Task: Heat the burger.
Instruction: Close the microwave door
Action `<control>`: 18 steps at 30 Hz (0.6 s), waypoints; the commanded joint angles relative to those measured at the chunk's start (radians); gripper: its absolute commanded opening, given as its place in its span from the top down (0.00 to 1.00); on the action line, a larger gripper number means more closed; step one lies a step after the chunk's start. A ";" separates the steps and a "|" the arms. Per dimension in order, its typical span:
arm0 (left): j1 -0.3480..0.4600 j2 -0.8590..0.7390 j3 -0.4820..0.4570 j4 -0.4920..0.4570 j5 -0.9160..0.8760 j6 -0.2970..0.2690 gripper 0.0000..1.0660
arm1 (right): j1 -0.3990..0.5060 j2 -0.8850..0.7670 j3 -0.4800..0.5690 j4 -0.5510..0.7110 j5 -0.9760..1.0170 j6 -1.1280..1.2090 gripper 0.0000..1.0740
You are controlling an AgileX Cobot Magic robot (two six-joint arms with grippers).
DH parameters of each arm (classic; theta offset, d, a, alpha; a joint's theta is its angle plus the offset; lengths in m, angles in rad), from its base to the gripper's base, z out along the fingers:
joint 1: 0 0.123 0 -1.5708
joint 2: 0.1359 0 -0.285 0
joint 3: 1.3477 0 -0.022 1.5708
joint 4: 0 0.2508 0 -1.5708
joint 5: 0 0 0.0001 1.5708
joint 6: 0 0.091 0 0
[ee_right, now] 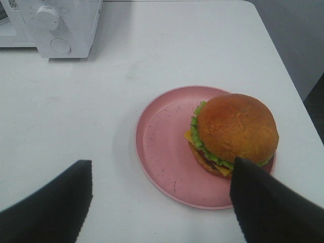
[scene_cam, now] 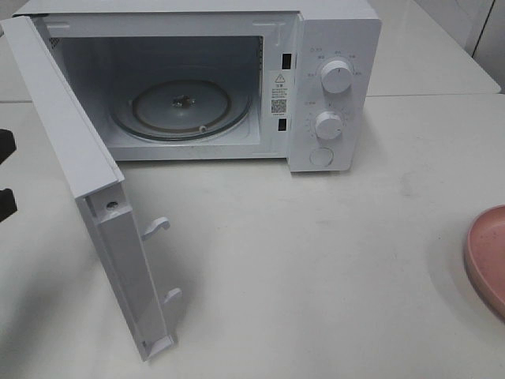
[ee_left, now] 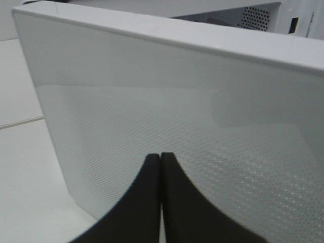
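Two hands are seen: the left hand [ee_left: 161, 167], pressed shut, faces the white microwave's opened door [ee_left: 167, 111]; the right hand [ee_right: 162, 195], spread wide, hovers near the golden-bunned burger [ee_right: 234, 134] on the round pink plate [ee_right: 164, 147]. The left hand is moving by the door, while the right hand stays still.

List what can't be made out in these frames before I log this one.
- The burger: absent from the high view, where the right edge cuts the pink plate; its near side is hidden by a finger of the right gripper in the right wrist view.
- Dial markings on the microwave: too small to read.
- Left gripper: cut by the high view's left edge.
- Microwave door: fills the left wrist view, hiding what lies behind it.
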 commanded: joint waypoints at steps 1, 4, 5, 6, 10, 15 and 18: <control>-0.010 0.051 -0.029 0.043 -0.066 -0.040 1.00 | -0.009 -0.025 0.004 -0.002 -0.010 -0.009 0.30; -0.010 0.091 -0.043 0.044 -0.093 -0.041 1.00 | -0.009 -0.025 0.004 -0.002 -0.010 -0.009 0.30; -0.010 0.091 -0.043 0.044 -0.093 -0.041 1.00 | -0.009 -0.025 0.004 -0.002 -0.010 -0.009 0.30; -0.010 0.116 -0.050 0.044 -0.113 -0.041 1.00 | -0.009 -0.025 0.004 -0.002 -0.010 -0.009 0.30; -0.010 0.145 -0.061 0.035 -0.147 -0.041 1.00 | -0.009 -0.025 0.004 -0.002 -0.010 -0.009 0.30; -0.010 0.200 -0.097 0.026 -0.161 -0.049 1.00 | -0.009 -0.025 0.004 -0.002 -0.010 -0.009 0.30; -0.014 0.227 -0.115 0.023 -0.170 -0.065 1.00 | -0.009 -0.025 0.004 -0.002 -0.010 -0.009 0.30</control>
